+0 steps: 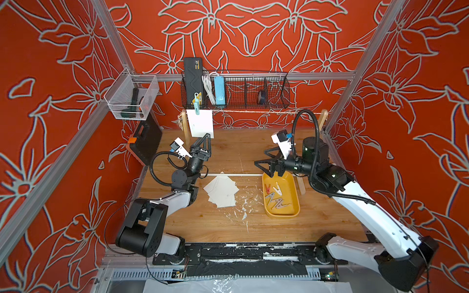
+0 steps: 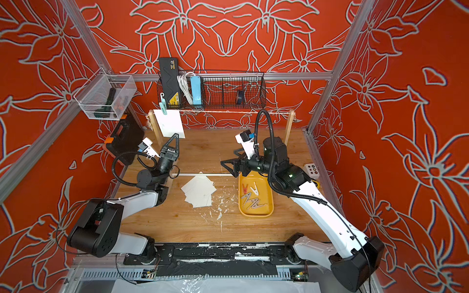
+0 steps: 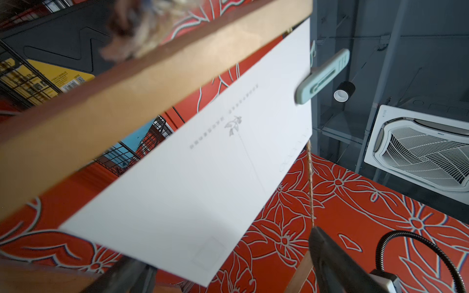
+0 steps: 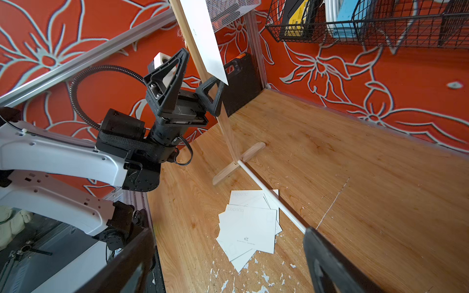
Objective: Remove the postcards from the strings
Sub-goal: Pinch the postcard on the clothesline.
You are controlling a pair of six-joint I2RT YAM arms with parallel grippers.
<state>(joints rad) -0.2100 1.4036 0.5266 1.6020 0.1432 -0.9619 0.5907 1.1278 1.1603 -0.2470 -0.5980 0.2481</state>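
One white postcard (image 1: 200,123) (image 2: 169,123) (image 3: 203,165) (image 4: 203,33) hangs from the twine string (image 1: 253,111) (image 2: 228,111) (image 3: 310,182) at its left end. A pale green peg (image 1: 196,106) (image 2: 163,105) (image 3: 322,76) pins it there. My left gripper (image 1: 204,139) (image 2: 175,138) (image 3: 223,261) (image 4: 201,67) is open, with a finger on each side of the card's lower corner. My right gripper (image 1: 261,158) (image 2: 227,157) (image 4: 228,243) hangs open and empty over the far end of the yellow tray (image 1: 281,214) (image 2: 256,214). Several postcards (image 1: 222,191) (image 2: 199,190) (image 4: 250,223) lie stacked on the table.
Loose pegs (image 1: 275,196) lie in the tray. Wooden posts (image 1: 322,119) (image 4: 228,126) hold the string, and a white rod (image 1: 236,174) (image 4: 269,197) joins their feet. A black wire basket (image 1: 253,91) hangs behind the string. A black case (image 1: 144,142) leans at the left wall.
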